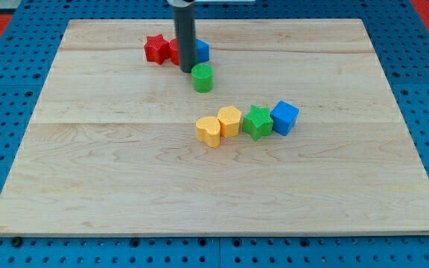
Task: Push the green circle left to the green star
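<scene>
Toward the board's top edge, left of centre: my tip (186,70) sits on the wood, just beside the green circle (202,77) on its upper-left side; I cannot tell whether they touch.
Tool state: a plain dark rod with no jaws, standing upright, holding nothing.
Green circle: a short round block standing on its flat end, its axis upright, so it has no facing direction I can make out; it lies in the upper half of the wooden board (125,186), slightly left of the middle.
Green star: the green star (258,121) lies near the board's centre, below and to the right of the circle, well apart from it.
Row around the star: yellow heart (208,130), yellow hexagon-like block (229,120), green star and blue cube (284,117) run in a close line, neighbours touching or nearly so.
Left of the star: the two yellow blocks fill that side.
Behind the rod: a red star (155,48), a second red block (174,50) mostly hidden, and a blue block (201,50) cluster near the top edge.
Surround: blue pegboard (6,112) frames the board.
</scene>
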You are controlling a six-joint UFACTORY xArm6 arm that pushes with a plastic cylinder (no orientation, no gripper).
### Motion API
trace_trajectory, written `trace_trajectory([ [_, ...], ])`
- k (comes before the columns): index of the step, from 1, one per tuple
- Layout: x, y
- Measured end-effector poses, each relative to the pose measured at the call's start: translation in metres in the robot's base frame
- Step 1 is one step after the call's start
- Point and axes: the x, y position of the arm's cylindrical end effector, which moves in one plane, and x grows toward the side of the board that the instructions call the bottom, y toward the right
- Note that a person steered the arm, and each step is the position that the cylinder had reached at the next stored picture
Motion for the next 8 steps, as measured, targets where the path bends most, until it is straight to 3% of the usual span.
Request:
trace_trajectory([
  [1, 0.029, 0.034],
  [2, 0.086, 0.034],
  [3, 0.095, 0.036],
  [4, 0.063, 0.059],
  [5, 0.034, 0.111],
  [6, 0.056, 0.181],
  [8, 0.179, 0.183],
])
